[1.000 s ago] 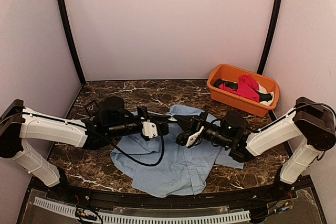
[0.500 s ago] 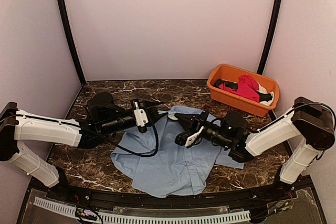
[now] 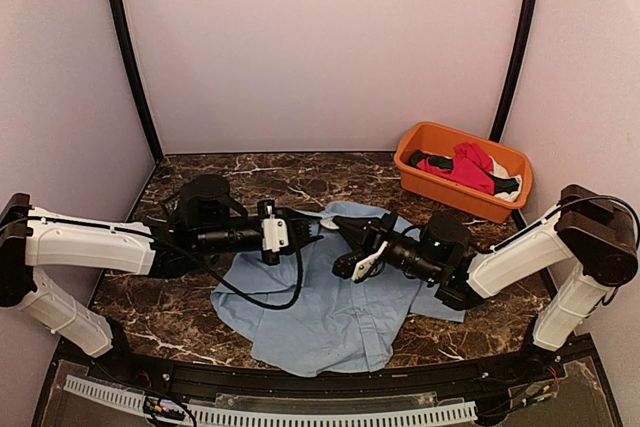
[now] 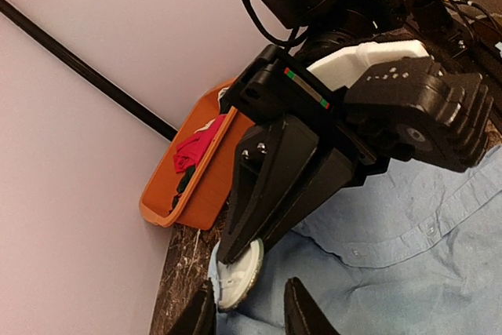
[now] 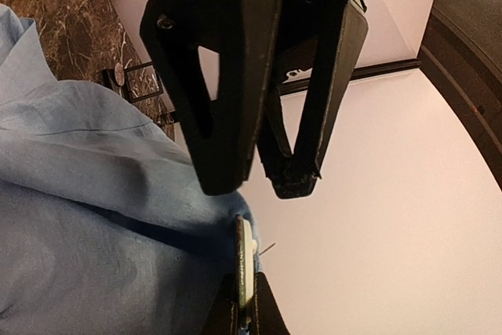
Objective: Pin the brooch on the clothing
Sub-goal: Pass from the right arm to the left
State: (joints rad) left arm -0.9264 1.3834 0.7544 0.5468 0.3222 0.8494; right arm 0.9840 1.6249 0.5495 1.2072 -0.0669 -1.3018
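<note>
From above, both arms reach inward over the light blue shirt (image 3: 330, 317) spread on the dark marble table (image 3: 250, 172). The left gripper (image 3: 306, 232) and right gripper (image 3: 336, 223) are nearly tip to tip near its collar, and an orange tub (image 3: 425, 187) holding a red garment (image 3: 465, 167) sits at the far right. On the left wrist view, the left fingers (image 4: 302, 311) stand partly apart with nothing between them. They face the right gripper, which pinches the brooch (image 4: 239, 276), a round disc showing a pale face, at the shirt's edge. A narrow sticker (image 4: 306, 88) of coloured bars on that gripper shows no readable letters. At the right wrist, the brooch is edge-on, clamped between closed fingers, with blue cloth bunched against it.
</note>
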